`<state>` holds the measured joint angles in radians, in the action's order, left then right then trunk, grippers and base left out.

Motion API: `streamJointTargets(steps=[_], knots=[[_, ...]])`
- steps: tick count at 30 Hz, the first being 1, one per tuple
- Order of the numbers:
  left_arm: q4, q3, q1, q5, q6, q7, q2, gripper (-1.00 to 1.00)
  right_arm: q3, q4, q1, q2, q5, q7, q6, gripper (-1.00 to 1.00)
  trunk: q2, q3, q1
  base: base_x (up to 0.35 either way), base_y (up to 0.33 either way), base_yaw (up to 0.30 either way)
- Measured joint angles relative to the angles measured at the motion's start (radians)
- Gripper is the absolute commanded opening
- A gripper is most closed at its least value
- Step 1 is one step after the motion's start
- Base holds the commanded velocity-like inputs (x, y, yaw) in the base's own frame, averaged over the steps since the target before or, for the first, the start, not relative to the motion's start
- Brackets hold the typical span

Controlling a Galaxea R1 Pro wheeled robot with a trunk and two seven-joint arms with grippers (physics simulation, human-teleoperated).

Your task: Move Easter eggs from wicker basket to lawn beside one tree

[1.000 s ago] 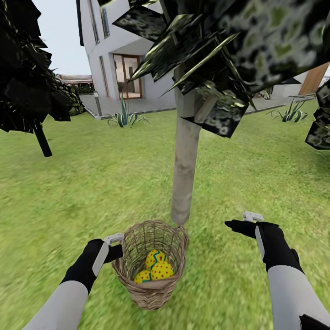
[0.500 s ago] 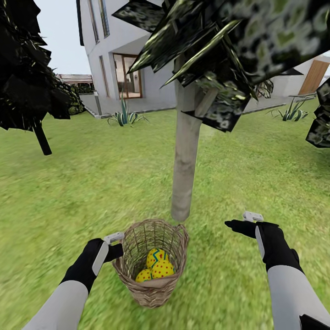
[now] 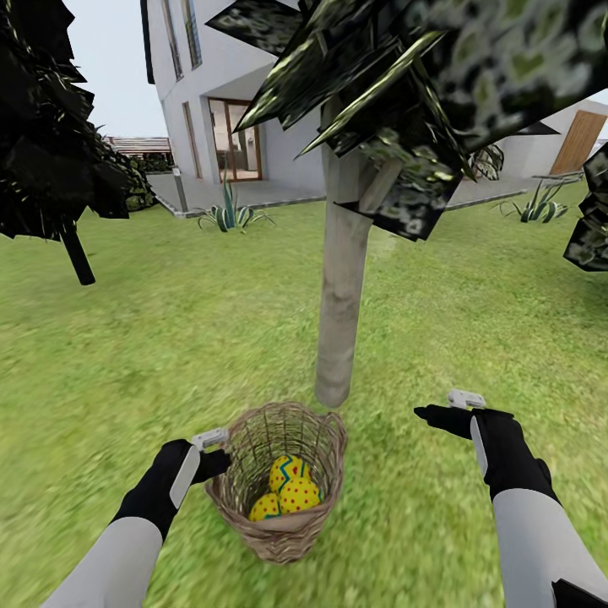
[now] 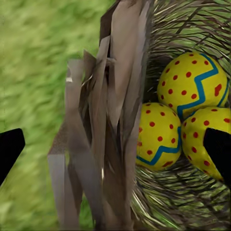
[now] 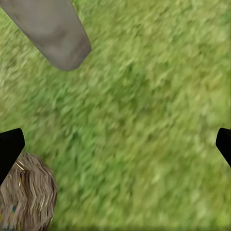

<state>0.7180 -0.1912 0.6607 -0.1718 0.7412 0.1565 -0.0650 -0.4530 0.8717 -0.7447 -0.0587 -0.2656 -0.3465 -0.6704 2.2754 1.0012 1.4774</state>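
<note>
— Almost nothing had moved since a second before; only your view shifted a little, correct?

— Yes. Your left gripper (image 3: 218, 449) stood spread wide astride the wicker basket (image 3: 279, 480) rim, the three Easter eggs (image 3: 287, 490) just inside it. Your right gripper (image 3: 441, 410) hung released over the lawn (image 3: 169, 338), farther away, near the tree (image 3: 342, 295).

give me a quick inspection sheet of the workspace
surface: short green lawn
job's things: three yellow Easter eggs with teal zigzags lie in the tan wicker basket, which stands at the foot of the pale grey tree trunk
clutter: nothing seen
grippers: left gripper straddles the basket's wall, fingers apart; right gripper open above grass, holding nothing
cables: nothing seen
surroundings: white house, spiky plants, thin dark-trunked tree
</note>
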Motion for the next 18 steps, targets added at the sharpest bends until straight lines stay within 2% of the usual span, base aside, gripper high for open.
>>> streamJointTargets(steps=[4, 9, 12, 14, 16, 18], knots=[[0.001, -0.001, 0.000, 0.000, 0.000, 0.000, 0.000, 1.00, 0.000, 0.000, 0.000, 0.000, 0.000, 0.000, 0.000, 1.00, 0.000, 0.000, 0.000, 0.000, 0.000, 0.000], [0.012, -0.003, 0.000, 0.000, 0.001, 0.001, 0.001, 1.00, 0.000, 0.000, 0.000, 0.001, 0.000, 0.000, 0.000, 1.00, -0.035, -0.016, -0.019, 0.000, 0.000, 0.000], [0.108, 0.000, -0.004, 0.000, 0.013, 0.004, 0.003, 1.00, 0.002, -0.002, 0.000, 0.003, 0.000, 0.001, 0.000, 1.00, -0.056, -0.025, -0.031, 0.000, 0.000, 0.000], [0.220, 0.000, -0.025, -0.003, 0.042, 0.004, 0.019, 1.00, 0.005, -0.003, 0.000, 0.006, -0.002, 0.001, -0.001, 1.00, -0.070, -0.031, -0.038, 0.000, 0.000, 0.000], [0.351, -0.011, -0.043, -0.057, 0.126, 0.004, 0.037, 1.00, 0.007, -0.003, 0.000, 0.028, -0.005, 0.003, -0.003, 1.00, -0.084, -0.038, -0.046, 0.000, 0.000, 0.000], [0.454, -0.043, -0.047, -0.137, 0.196, 0.003, 0.064, 1.00, 0.015, -0.003, 0.000, 0.051, -0.007, 0.004, -0.005, 1.00, -0.098, -0.044, -0.054, 0.000, 0.000, 0.000]])
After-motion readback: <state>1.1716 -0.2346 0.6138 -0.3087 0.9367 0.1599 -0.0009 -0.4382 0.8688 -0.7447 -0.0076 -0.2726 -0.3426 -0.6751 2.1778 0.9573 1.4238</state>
